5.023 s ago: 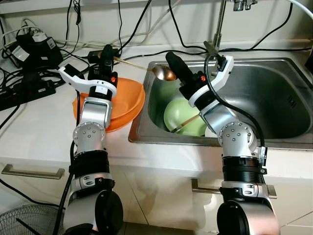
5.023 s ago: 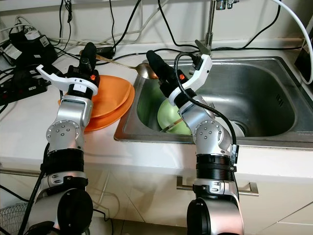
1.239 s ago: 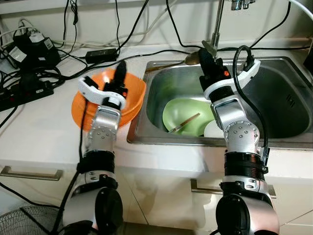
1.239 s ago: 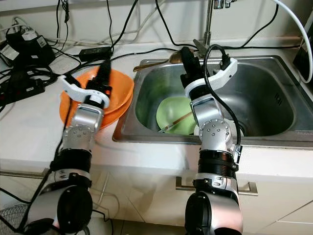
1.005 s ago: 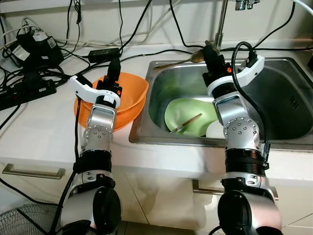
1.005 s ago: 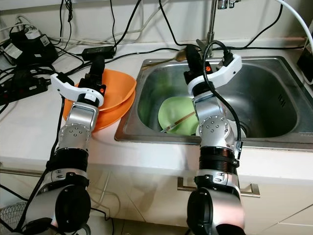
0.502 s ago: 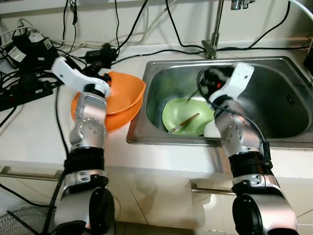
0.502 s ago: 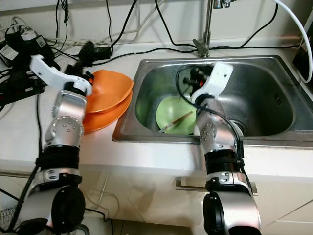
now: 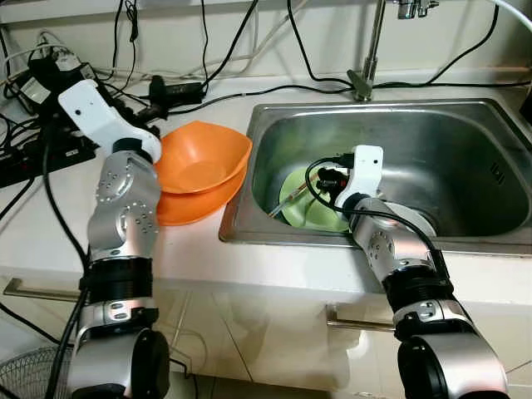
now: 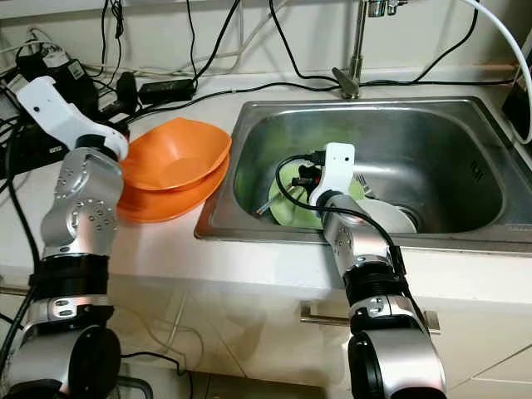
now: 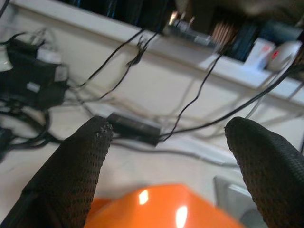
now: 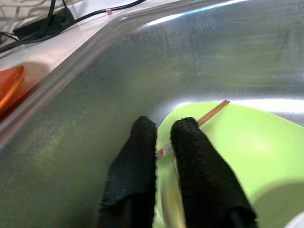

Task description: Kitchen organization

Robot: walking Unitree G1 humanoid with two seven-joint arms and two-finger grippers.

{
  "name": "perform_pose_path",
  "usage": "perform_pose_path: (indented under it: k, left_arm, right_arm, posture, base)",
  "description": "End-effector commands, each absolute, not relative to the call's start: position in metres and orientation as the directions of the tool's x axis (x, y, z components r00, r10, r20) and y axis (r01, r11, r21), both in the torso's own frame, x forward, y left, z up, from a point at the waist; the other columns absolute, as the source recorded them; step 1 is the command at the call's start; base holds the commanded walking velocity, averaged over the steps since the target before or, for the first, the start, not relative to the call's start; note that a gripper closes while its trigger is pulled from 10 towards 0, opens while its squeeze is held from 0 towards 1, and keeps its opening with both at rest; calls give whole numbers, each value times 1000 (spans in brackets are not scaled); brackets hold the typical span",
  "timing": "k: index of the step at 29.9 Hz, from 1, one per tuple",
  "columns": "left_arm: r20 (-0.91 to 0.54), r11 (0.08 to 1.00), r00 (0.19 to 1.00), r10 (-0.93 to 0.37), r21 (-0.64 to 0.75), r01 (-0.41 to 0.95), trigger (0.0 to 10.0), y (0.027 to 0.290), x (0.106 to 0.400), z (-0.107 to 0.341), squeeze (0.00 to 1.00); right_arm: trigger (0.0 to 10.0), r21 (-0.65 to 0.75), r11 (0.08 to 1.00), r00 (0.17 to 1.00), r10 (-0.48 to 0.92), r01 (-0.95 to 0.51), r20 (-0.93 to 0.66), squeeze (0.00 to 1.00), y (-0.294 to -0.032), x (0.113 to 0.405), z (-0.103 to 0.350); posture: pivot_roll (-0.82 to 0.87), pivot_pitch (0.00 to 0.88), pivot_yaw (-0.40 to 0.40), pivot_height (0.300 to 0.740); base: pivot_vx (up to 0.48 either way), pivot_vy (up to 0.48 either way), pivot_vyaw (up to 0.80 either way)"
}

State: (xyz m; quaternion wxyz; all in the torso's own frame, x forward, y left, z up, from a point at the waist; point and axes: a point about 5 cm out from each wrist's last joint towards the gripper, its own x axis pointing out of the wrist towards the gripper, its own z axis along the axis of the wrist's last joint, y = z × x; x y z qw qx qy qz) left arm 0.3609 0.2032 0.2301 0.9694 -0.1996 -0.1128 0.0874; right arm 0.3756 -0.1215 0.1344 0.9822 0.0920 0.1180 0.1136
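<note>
Chopstick [image 12: 211,114], thin, stiff and probably slippery when wet, is best taken near its middle; in the left eye view it is lying across the green plate [image 9: 312,212] in the sink [image 9: 465,125], directly under the right gripper [image 9: 320,179]. In the left wrist view, the left gripper [image 11: 171,142] is hovering wide open above the orange bowls [image 11: 161,209]. In the right wrist view, the right gripper's fingers [image 12: 137,161] are sitting nearly closed, the chopstick passing just beyond their tips.

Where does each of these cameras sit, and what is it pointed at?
Head views: look down on the counter, orange bowls, sink and both silver arms.
Left wrist view: past the open left hand, over an orange bowl toward wall cables.
Right wrist view: along the right hand, nipping a thin stick over the green plate.
All share sink or bowls.
</note>
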Motion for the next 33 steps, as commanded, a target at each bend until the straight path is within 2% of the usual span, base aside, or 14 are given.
perform_pose_path:
  k: [1, 9, 14, 16, 22, 31, 32, 33]
  left_arm:
    - [138, 913, 961, 240, -368, -175, 10000, 208, 358, 226, 0]
    - [48, 906, 952, 302, -324, -271, 10000, 222, 346, 211, 0]
    - [-42, 890, 943, 329, -320, -325, 10000, 231, 342, 196, 0]
    - [-135, 877, 944, 302, -348, -331, 10000, 228, 343, 186, 0]
    - [-207, 876, 956, 208, -395, -276, 10000, 222, 346, 181, 0]
    - [-247, 885, 965, 84, -427, -187, 10000, 214, 349, 179, 0]
    - [-264, 876, 963, 62, -449, -179, 9020, 212, 349, 177, 0]
    - [-267, 874, 962, 57, -452, -177, 4549, 212, 349, 177, 0]
  right_arm:
    - [10000, 188, 960, 936, 249, -205, -249, 1000, -119, 373, 125]
    - [10000, 124, 959, 954, 271, -256, -129, 1000, -114, 379, 147]
    - [10000, 189, 922, 931, 356, -337, -79, 1000, -103, 379, 160]
    - [10000, 181, 870, 882, 471, -458, -33, 1000, -92, 375, 173]
    - [10000, 173, 831, 846, 531, -529, 39, 1000, -87, 372, 188]
    - [10000, 144, 763, 775, 629, -630, 61, 1000, -77, 362, 196]
    - [10000, 142, 744, 757, 651, -652, 65, 686, -76, 359, 198]
    - [10000, 140, 741, 752, 655, -657, 65, 337, -76, 359, 199]
  posture:
    - [-47, 0, 123, 740]
    - [-38, 0, 125, 740]
    - [-37, 0, 125, 740]
    - [-38, 0, 126, 740]
    - [-39, 0, 131, 740]
    - [-39, 0, 134, 740]
    - [-40, 0, 135, 740]
    - [-41, 0, 135, 740]
  base:
    - [0, 0, 0]
    - [0, 0, 0]
    - [0, 0, 0]
    - [0, 0, 0]
    - [0, 0, 0]
    - [0, 0, 0]
    - [0, 0, 0]
    - [0, 0, 0]
